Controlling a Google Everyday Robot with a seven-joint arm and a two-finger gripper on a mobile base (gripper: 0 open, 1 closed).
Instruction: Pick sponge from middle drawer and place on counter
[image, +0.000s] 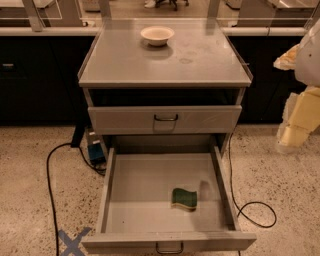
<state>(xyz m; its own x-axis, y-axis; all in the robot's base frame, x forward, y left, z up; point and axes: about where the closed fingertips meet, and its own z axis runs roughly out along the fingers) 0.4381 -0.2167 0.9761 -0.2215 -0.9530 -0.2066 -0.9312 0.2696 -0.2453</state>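
Note:
The sponge (184, 198), dark green on top with a yellow body, lies flat on the floor of the open middle drawer (145, 200), right of centre and towards the front. The drawer is pulled far out, and its dark wire handle (169, 248) shows at the bottom edge. The counter (165, 62) is the grey cabinet top above it. My gripper (298, 117) is a pale yellow and white shape at the right edge of the view. It hangs beside the cabinet at the height of the upper drawer, well away from the sponge, and holds nothing that I can see.
A white bowl (157, 35) stands at the back middle of the counter. The upper drawer front (165, 119) is closed. Black cables (50, 175) lie on the speckled floor on both sides. Blue tape (72, 242) marks an X at the lower left. Dark-fronted benches (35, 75) stand behind.

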